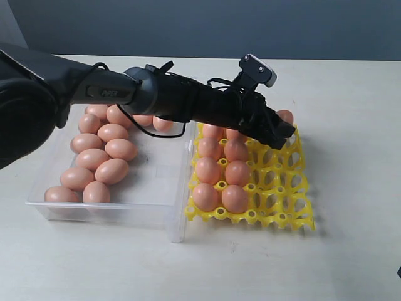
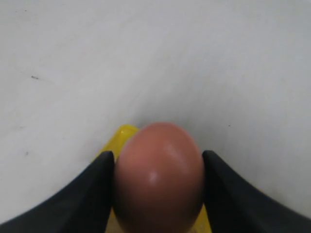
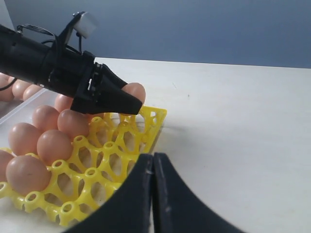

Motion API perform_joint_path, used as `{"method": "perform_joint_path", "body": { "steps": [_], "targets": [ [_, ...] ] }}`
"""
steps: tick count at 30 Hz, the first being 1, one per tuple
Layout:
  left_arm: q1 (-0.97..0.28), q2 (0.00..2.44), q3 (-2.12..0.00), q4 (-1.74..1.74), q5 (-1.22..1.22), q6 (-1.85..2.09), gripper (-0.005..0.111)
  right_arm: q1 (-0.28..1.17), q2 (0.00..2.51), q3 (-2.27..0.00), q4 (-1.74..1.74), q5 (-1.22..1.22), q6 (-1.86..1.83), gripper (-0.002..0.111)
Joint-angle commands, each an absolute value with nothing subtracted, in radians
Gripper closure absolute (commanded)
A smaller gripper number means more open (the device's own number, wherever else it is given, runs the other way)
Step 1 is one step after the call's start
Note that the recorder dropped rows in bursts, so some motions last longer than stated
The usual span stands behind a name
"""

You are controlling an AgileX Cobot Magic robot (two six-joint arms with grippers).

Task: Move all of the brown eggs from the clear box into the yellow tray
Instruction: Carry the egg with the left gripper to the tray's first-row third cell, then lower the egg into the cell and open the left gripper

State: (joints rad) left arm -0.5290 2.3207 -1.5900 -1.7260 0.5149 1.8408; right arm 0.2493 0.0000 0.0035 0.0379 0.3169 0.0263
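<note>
Left wrist view: left gripper fingers clamped on one brown egg. Exterior view: that egg sits over the 1 o'clock corner of the yellow tray; the tray's 9 o'clock columns are filled. Other brown eggs cluster at 9 o'clock in the clear box. Fingers of the right gripper pressed together.

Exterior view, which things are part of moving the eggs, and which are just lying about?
Part of the job:
- brown eggs waiting in the clear box
- yellow tray, partly filled
- left gripper, closed on the held egg at the tray's far right corner

Just there:
- table
- right gripper, shut, holding nothing
</note>
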Motion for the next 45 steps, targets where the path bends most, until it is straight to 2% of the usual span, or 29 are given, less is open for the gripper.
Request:
{"method": "perform_joint_path", "body": {
  "steps": [1,10,18,25,26,28,29,31,34,36,37,39,45],
  "targets": [
    [-0.528,2.292,-1.596,-1.723,0.507,1.831,0.069,0.251,0.0,0.0,0.037,0.305,0.026,0.107],
    [-0.527,2.279,-1.596,-1.51,0.489,1.673,0.053,0.251,0.0,0.0,0.037,0.305,0.026,0.107],
    [-0.51,2.272,-1.596,-1.485,0.485,1.574,0.04,0.251,0.0,0.0,0.037,0.305,0.026,0.107],
    [-0.51,2.216,-1.608,-1.49,0.49,1.578,0.039,0.251,0.0,0.0,0.037,0.305,0.026,0.107],
    [-0.51,2.207,-1.611,-1.49,0.49,1.578,0.04,0.251,0.0,0.0,0.037,0.305,0.026,0.107],
    [-0.512,2.181,-1.616,-1.49,0.499,1.576,0.058,0.251,0.0,0.0,0.037,0.305,0.026,0.107],
    [-0.512,2.176,-1.616,-1.485,0.517,1.569,0.071,0.251,0.0,0.0,0.037,0.305,0.026,0.107],
    [-0.516,2.169,-1.616,-1.459,0.564,1.552,0.106,0.251,0.0,0.0,0.037,0.305,0.026,0.107],
    [-0.545,2.169,-1.632,-1.26,0.558,1.408,0.106,0.251,0.0,0.0,0.037,0.305,0.026,0.107],
    [-0.575,2.169,-1.644,-0.993,0.482,1.18,0.106,0.251,0.0,0.0,0.037,0.305,0.026,0.107],
    [-0.6,2.169,-1.659,-0.691,0.449,0.935,0.106,0.251,0.0,0.0,0.037,0.305,0.026,0.107],
    [-0.623,2.169,-1.689,-0.491,0.497,0.826,0.106,0.251,0.0,0.0,0.035,0.305,0.026,0.107],
    [-0.707,2.247,-1.845,-0.482,0.557,0.851,0.106,0.251,0.0,0.0,0.035,0.305,0.026,0.107]
  ]
}}
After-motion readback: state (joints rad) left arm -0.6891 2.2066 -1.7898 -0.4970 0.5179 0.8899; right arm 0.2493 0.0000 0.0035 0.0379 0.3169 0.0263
